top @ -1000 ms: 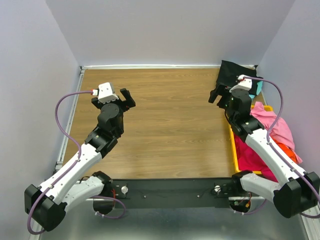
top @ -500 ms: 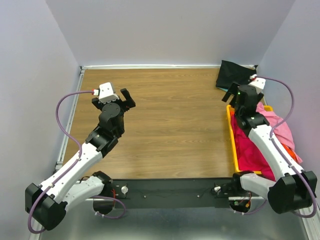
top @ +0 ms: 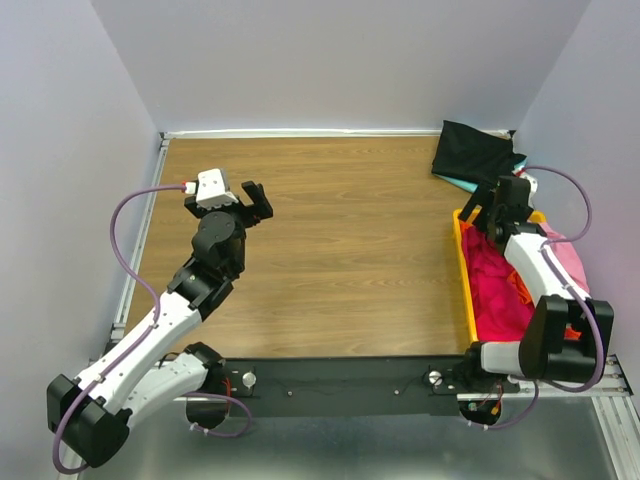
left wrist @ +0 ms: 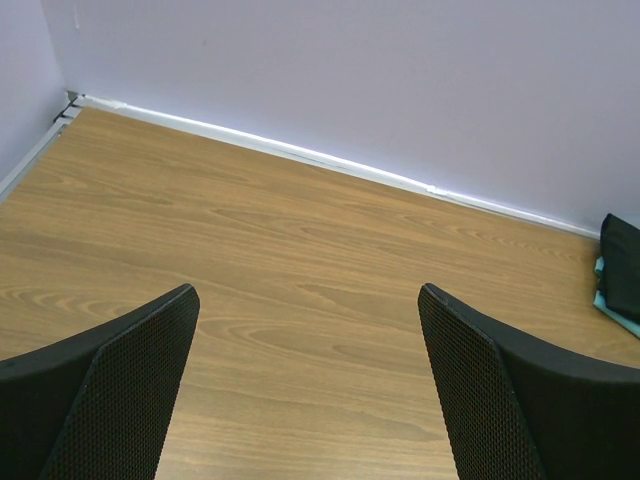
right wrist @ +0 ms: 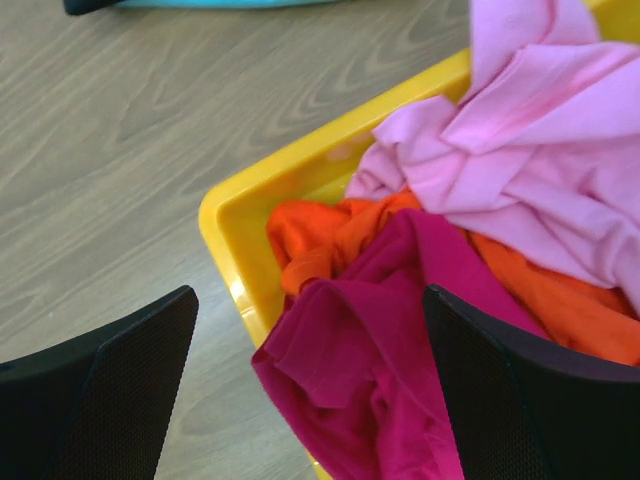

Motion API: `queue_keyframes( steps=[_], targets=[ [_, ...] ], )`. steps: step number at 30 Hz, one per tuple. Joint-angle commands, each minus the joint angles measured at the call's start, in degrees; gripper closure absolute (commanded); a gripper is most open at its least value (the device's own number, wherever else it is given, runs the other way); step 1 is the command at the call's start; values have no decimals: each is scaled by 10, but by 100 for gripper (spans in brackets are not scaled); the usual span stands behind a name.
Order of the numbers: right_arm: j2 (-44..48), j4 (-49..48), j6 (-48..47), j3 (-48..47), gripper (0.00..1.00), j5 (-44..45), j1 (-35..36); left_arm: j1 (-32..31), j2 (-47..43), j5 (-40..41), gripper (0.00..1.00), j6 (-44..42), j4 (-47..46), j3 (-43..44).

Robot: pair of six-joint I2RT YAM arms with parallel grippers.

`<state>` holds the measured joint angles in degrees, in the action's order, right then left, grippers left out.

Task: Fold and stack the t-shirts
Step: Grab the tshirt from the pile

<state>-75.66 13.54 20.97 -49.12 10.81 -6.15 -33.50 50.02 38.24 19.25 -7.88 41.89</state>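
A crimson-red t-shirt [top: 497, 282] lies crumpled in the yellow bin [top: 464, 262] at the right; it also shows in the right wrist view [right wrist: 400, 370]. An orange t-shirt [right wrist: 330, 235] and a pink t-shirt [right wrist: 520, 150] lie beside it in the bin. A folded black t-shirt [top: 472, 150] lies on a teal one [top: 462, 183] at the far right corner. My right gripper [top: 488, 208] hovers open and empty over the bin's far end [right wrist: 310, 400]. My left gripper [top: 252, 200] is open and empty above bare table [left wrist: 305, 390].
The wooden table [top: 330, 250] is walled at the back and on both sides. The bin's yellow rim [right wrist: 260, 200] sits right under my right fingers. The black shirt's edge [left wrist: 622, 260] shows at the far right of the left wrist view.
My right gripper has swung right and toward the near side, from beside the black shirt to above the bin's far end. The left arm has barely moved.
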Motion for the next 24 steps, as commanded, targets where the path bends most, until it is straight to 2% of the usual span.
queue_keyframes(
  steps=[1,7,11,12,15,17,20,21,23,24],
  targets=[
    [-13,9,0,3,0,-50,-9,-1,-16,-18,2,-3,-18,-9],
    [-70,8,4,2,0,-49,-13,-2,-26,-12,2,-3,-21,-15],
    [-72,8,6,6,3,-47,-14,-2,-24,-13,2,-1,-22,-16],
    [-65,8,6,10,10,-50,-14,-2,-23,-14,2,1,-23,-17],
    [-48,9,9,14,23,-40,-14,-2,-19,-14,2,0,-25,-17],
    [-41,9,12,17,24,-26,-15,-2,-18,-13,2,0,-26,-16],
    [-40,9,12,16,35,-26,-16,-1,-14,-11,2,-1,-26,-16],
    [-41,9,10,16,47,-28,-16,-2,-14,-11,2,-2,-26,-16],
    [-49,10,10,15,60,-27,-17,-2,-13,-9,2,-2,-25,-16],
    [-52,10,8,14,69,-28,-18,-2,-13,-9,2,-1,-25,-16]
  ],
)
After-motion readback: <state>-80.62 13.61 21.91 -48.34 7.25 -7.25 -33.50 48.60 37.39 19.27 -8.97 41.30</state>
